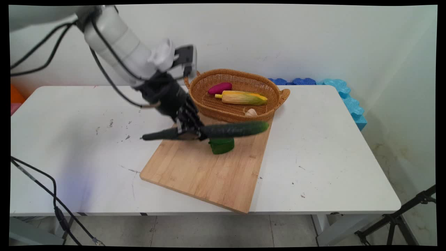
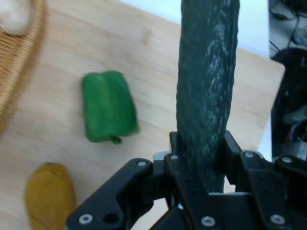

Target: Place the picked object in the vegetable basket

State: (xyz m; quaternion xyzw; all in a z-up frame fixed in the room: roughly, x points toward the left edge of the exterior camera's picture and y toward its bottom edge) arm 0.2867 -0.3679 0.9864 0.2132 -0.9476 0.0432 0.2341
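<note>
A wooden cutting board [image 1: 209, 170] lay nearest on the white counter [image 1: 331, 157]. Above its far end, the end effector [image 1: 190, 130] was clamped on a long dark cucumber [image 1: 233, 129], held level off the board. A green pepper [image 1: 222, 145] sat just below it. At two o'clock stood a wicker basket [image 1: 275, 104] holding corn [image 1: 244, 98].

One cucumber [image 1: 223, 130]. One green bell pepper [image 1: 222, 145]. One wooden cutting board [image 1: 209, 174]. One wicker basket [image 1: 275, 101] at the far side, with one ear of corn [image 1: 244, 98], one purple vegetable [image 1: 220, 88] and one pale garlic bulb [image 1: 251, 112] in it. One yellowish-brown item [image 2: 49, 195], seen only by the hand camera. One white table [image 1: 331, 157].
</note>
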